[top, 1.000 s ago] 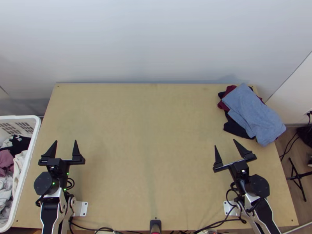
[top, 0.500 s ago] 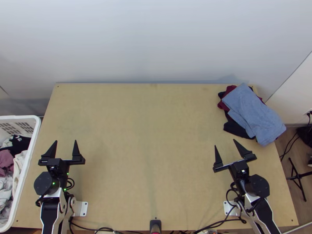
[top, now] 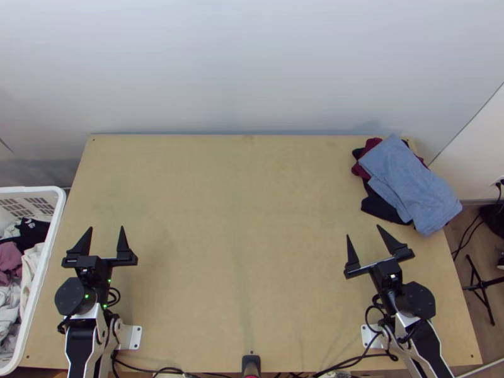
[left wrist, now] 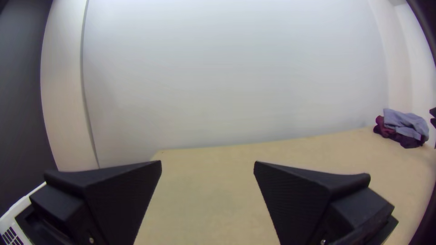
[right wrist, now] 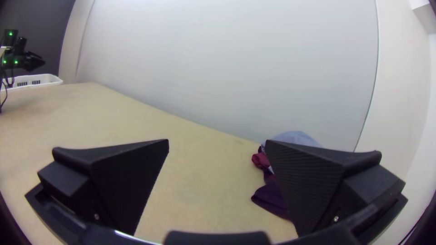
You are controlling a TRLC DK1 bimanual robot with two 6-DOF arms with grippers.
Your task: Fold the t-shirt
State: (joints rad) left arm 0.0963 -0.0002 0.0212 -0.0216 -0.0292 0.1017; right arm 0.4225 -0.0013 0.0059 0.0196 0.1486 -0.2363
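Observation:
Over the table's left part, my left gripper (top: 106,229) is open and holds nothing; in its own wrist view the left gripper (left wrist: 207,164) has its fingers wide apart. My right gripper (top: 366,232) is likewise open and empty, close to the near side of a clothes pile; the right wrist view has the right gripper (right wrist: 217,141) with bare table between its fingers. On the pile at the table's far right corner lies a folded light blue garment (top: 409,183), above dark red cloth (top: 363,169) and dark navy cloth (top: 381,208). Whether one is the t-shirt I cannot tell.
A white basket (top: 55,233) with mixed clothes stands against the table's left edge. The light wooden table (top: 233,239) lies bare between the arms. A wall rises behind its far edge. Cables run along the near edge.

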